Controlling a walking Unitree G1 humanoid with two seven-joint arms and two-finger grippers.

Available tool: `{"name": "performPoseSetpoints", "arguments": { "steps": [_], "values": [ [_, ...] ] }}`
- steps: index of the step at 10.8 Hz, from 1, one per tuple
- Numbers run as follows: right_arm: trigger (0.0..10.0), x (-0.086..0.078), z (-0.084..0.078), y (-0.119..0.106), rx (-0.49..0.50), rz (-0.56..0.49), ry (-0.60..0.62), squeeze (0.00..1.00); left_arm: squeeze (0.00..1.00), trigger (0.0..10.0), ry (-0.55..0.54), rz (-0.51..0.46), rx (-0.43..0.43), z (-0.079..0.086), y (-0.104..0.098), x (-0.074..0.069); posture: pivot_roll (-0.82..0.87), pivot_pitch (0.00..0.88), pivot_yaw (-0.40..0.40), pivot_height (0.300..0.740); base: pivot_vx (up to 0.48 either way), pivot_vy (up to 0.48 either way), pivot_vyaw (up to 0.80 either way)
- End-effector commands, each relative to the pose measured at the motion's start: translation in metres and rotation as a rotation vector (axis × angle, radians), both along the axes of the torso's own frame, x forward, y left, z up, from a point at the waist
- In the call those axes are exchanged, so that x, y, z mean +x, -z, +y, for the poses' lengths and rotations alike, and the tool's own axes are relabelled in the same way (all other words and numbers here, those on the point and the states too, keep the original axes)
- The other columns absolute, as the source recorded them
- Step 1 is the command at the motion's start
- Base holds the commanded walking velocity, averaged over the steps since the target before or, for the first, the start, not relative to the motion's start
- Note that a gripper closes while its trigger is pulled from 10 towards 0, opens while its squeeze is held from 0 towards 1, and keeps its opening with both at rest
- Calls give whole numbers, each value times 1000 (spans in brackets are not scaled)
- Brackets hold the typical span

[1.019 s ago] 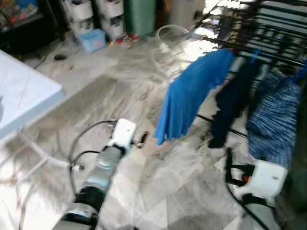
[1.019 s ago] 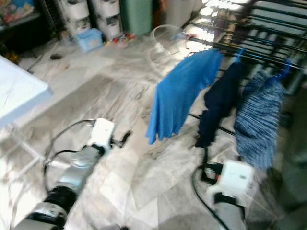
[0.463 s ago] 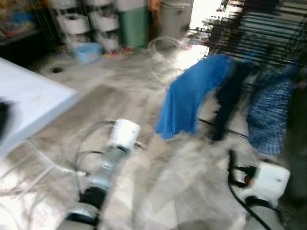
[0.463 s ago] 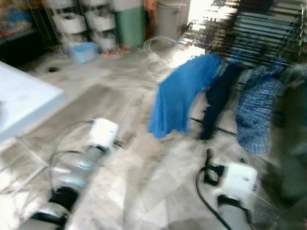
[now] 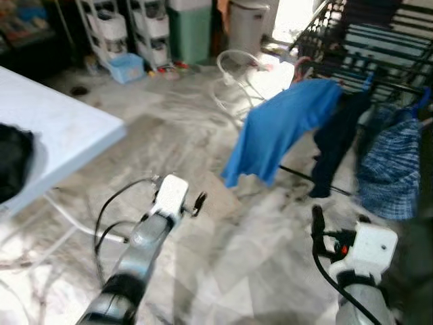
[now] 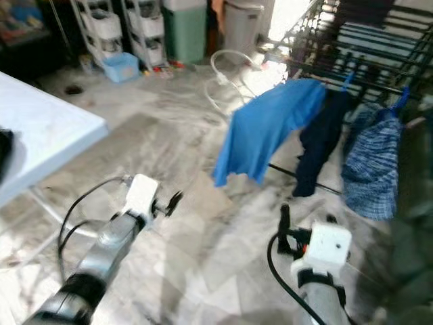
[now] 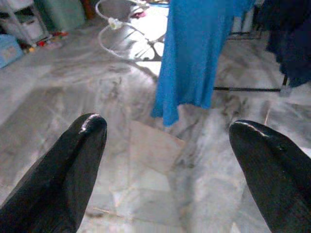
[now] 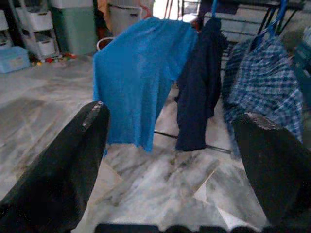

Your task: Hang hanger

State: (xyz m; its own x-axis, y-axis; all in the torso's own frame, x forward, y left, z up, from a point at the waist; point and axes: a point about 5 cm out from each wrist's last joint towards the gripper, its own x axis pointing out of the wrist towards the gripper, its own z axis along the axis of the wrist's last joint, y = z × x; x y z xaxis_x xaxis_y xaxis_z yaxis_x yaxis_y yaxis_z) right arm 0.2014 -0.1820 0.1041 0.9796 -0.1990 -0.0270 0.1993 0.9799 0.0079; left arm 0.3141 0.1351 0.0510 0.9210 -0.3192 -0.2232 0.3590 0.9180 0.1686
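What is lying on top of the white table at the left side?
A black, crumpled thing, maybe cloth, lies on the white table. The picture edge cuts it, so its whole shape cannot be seen.

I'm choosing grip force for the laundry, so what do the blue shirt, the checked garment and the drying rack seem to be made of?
Blue shirt: soft matte knit, probably cotton, draping in loose folds. Checked garment: thin woven cloth, judging by its printed plaid and limp hang. Drying rack: thin dark bars, likely painted or coated metal.

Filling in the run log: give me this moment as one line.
left claw: open, empty | right claw: open, empty | rack: blue shirt, navy garment, plaid shirt hung | table: left
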Motion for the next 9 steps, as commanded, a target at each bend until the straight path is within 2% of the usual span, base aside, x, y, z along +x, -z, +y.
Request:
{"name": "performPoseSetpoints", "arguments": {
  "steps": [1, 3, 4, 5, 7, 9],
  "values": [
    [10000, 2, -2, 2, -8, 17, -7, 0, 0, 10000, -26, -64, 23, 18, -3, -5, 35, 54, -57, 740, 0, 0, 0],
    [10000, 5, 0, -2, -83, -21, -47, 0, 0, 10000, -39, -149, 66, 37, -7, -17, 56, 64, -69, 740, 0, 0, 0],
    [10000, 8, 4, -15, -93, -95, -58, 0, 0, 10000, -63, -190, 78, 40, -12, -17, 62, 66, -70, 740, 0, 0, 0],
    [10000, 12, 9, -30, -103, -154, -74, 0, 0, 10000, -40, -225, 44, 29, -20, -14, 57, 66, -66, 740, 0, 0, 0],
    [10000, 15, 11, -29, -123, -150, -92, 0, 0, 10000, -7, -233, 26, 16, -24, -11, 47, 66, -60, 740, 0, 0, 0],
    [10000, 15, 11, -27, -72, -146, -81, 0, 0, 10000, 3, -206, 13, 11, -22, -10, 39, 66, -49, 740, 0, 0, 0]
  ]
}}
